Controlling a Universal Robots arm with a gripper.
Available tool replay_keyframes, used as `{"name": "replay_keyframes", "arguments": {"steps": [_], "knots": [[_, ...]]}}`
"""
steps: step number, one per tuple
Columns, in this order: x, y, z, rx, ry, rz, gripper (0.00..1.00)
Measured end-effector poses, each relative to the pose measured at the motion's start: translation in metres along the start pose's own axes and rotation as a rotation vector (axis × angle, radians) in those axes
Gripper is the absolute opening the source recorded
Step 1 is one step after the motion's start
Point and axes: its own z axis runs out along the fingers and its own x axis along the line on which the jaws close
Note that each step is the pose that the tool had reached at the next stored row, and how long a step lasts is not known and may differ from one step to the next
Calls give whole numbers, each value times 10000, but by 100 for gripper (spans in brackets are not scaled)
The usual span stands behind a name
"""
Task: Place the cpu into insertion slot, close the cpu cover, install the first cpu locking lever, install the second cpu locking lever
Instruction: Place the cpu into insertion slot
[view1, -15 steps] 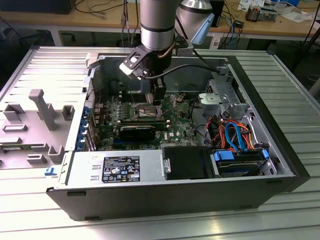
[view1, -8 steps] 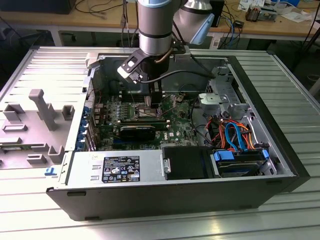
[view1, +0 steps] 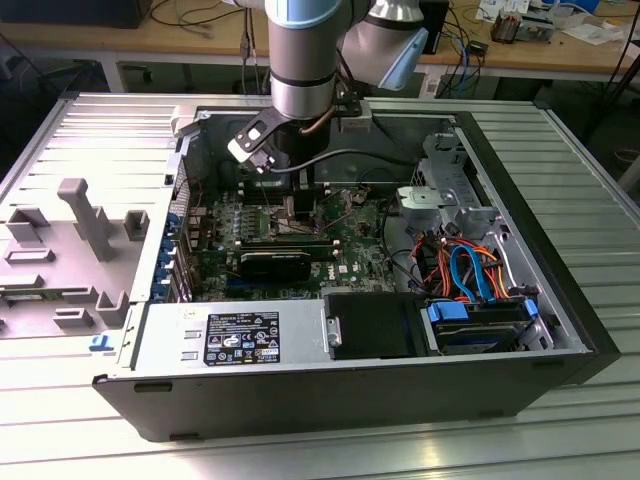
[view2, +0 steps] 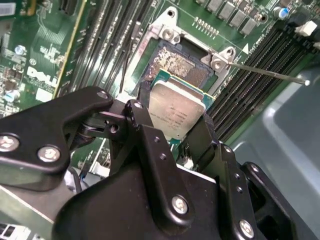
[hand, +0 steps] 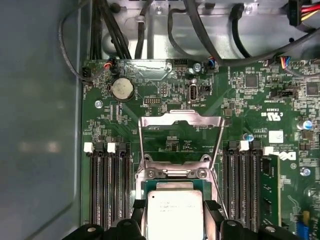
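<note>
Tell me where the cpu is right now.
In the second wrist view the cpu is clamped in the end effector over the insertion slot; the first wrist view shows memory slots flanking it.

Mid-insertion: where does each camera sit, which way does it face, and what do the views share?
Exterior view: off the arm, above the open case, looking down inside; the arm hangs over the motherboard.
Second wrist view: on the wrist, looking slantwise past the gripper at the cpu it grips over the slot.
First wrist view: on the wrist, facing the motherboard squarely, with the open cover; fingers flank the cpu.
Shared: both wrist views show cpu and fingers; all show the motherboard.
</note>
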Motion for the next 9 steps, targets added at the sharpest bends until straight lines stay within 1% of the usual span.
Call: {"name": "replay_keyframes", "arguments": {"steps": [1,2,3,4,6,9], "knots": [[2,-3,5,-41,-8,4,54],[5,-12,12,-110,-21,3,54],[6,-33,26,-176,-22,4,54],[6,-68,48,-208,-22,6,54],[7,-97,109,-231,-21,6,54],[7,-114,153,-244,-24,10,54]]}}
